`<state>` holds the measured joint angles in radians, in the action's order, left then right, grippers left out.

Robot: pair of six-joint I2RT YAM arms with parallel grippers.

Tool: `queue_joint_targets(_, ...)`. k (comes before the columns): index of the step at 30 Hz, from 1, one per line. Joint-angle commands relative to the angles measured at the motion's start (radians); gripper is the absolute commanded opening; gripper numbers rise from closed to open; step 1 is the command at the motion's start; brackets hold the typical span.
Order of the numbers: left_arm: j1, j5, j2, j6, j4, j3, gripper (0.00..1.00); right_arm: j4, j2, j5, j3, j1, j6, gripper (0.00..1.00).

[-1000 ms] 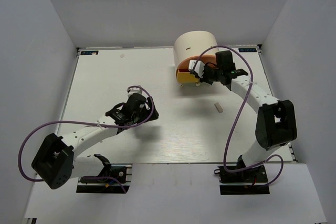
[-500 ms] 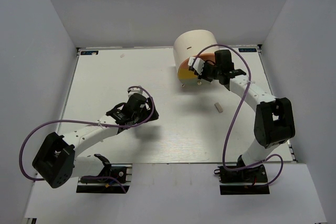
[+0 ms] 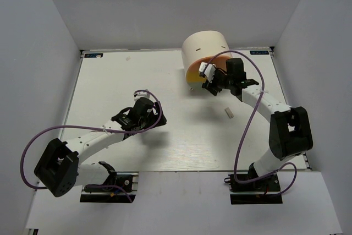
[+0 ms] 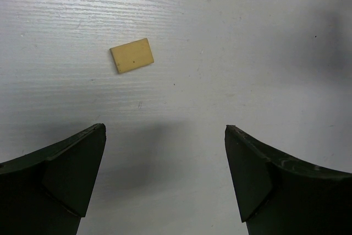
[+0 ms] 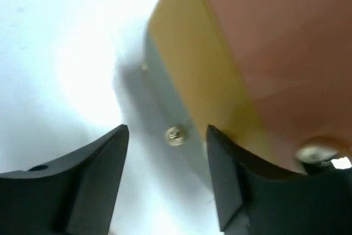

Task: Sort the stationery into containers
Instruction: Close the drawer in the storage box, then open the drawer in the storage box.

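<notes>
The cream drum unit [image 3: 204, 48] stands at the back right, its containers facing the table: a yellow drawer [image 3: 192, 75] [image 5: 187, 70] under an orange one [image 5: 275, 37]. My right gripper [image 3: 210, 83] [image 5: 168, 152] is open just in front of them. A small round knob [image 5: 175, 135] on a grey drawer front sits between its fingers, touching neither. My left gripper [image 3: 137, 116] [image 4: 165, 158] hovers open over bare table, with a tan eraser [image 4: 132, 55] lying flat a little ahead of it. A small pale eraser [image 3: 229, 112] lies below the drum.
White table [image 3: 110, 81] inside grey walls. Purple cables loop off both arms. The right arm's elbow [image 3: 289, 127] stands near the right edge.
My right gripper has opened and let go of the knob, drawing back slightly. The yellow drawer now sticks out less than before. The left arm has not moved.
</notes>
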<state>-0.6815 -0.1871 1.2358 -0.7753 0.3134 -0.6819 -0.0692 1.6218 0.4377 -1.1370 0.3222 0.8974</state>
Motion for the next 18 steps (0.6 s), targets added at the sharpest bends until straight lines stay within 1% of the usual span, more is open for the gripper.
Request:
queue_joint_targets(1,0.003,-0.006,-0.025,0.004,-0.007,-0.01,0.99,0.049,-0.057,0.012,0.057,-0.012,-0.228,0.66)
queue_joint_targets(2,0.003,-0.006,-0.025,0.004,-0.007,-0.01,0.99,0.04,-0.06,0.039,0.069,-0.031,-0.297,0.88)
queue_joint_targets(3,0.003,-0.006,-0.025,0.004,-0.007,-0.01,0.99,0.036,-0.065,0.073,0.08,-0.037,-0.342,0.9)
queue_joint_targets(4,0.003,-0.006,-0.025,0.004,-0.007,-0.01,0.99,0.049,-0.083,0.091,0.124,-0.043,-0.458,0.9)
queue_joint_targets(5,0.003,-0.006,-0.025,0.004,-0.007,-0.01,0.99,0.055,-0.094,0.108,0.144,-0.057,-0.489,0.9)
queue_joint_targets(6,0.003,-0.006,-0.025,0.004,-0.007,-0.01,0.99,0.112,-0.117,0.13,0.166,-0.058,-0.523,0.9)
queue_joint_targets(7,0.003,-0.006,-0.025,0.004,0.003,-0.01,0.99,0.138,-0.147,0.128,0.245,-0.063,-0.631,0.9)
queue_joint_targets(8,0.003,-0.006,-0.025,0.004,0.003,-0.01,0.99,0.205,-0.161,0.124,0.276,-0.063,-0.668,0.9)
queue_joint_targets(9,0.003,-0.006,-0.025,0.004,0.003,-0.01,0.99,0.27,-0.187,0.078,0.301,-0.064,-0.701,0.9)
queue_joint_targets(10,0.003,-0.006,-0.025,0.004,0.003,-0.01,0.99,0.291,-0.198,0.072,0.359,-0.071,-0.774,0.9)
queue_joint_targets(12,0.003,-0.006,-0.025,0.004,0.003,-0.01,0.99,0.347,-0.23,0.065,0.391,-0.072,-0.817,0.9)
queue_joint_targets(15,0.003,-0.006,-0.035,-0.005,0.003,-0.001,0.99,0.394,-0.293,0.102,0.434,-0.06,-0.766,0.9)
queue_joint_targets(16,0.003,-0.006,-0.035,-0.005,0.003,-0.001,0.99,0.402,-0.301,0.136,0.439,-0.055,-0.764,0.89)
queue_joint_targets(18,0.003,-0.006,-0.035,-0.005,0.003,-0.001,0.99,0.379,-0.3,0.134,0.43,-0.057,-0.784,0.84)
